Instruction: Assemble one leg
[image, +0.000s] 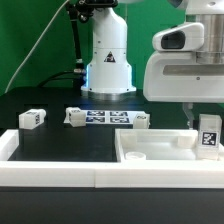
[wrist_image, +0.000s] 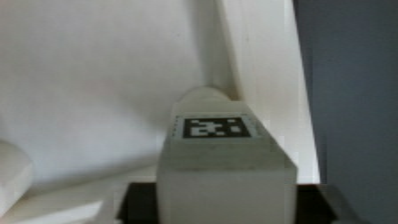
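My gripper is at the exterior view's right, closing on a white leg with a square tag. The leg is upright over the right corner of the large white panel. I cannot tell whether the leg touches the panel. In the wrist view the leg fills the middle, its tag facing the camera, with dark fingers on both sides. The panel's surface and raised rim lie behind it. Three more legs lie on the table: one at the left, one at centre left, one at centre right.
The marker board lies flat between the middle legs, in front of the arm's base. A white wall runs along the table's front and left edge. Dark table lies between it and the legs.
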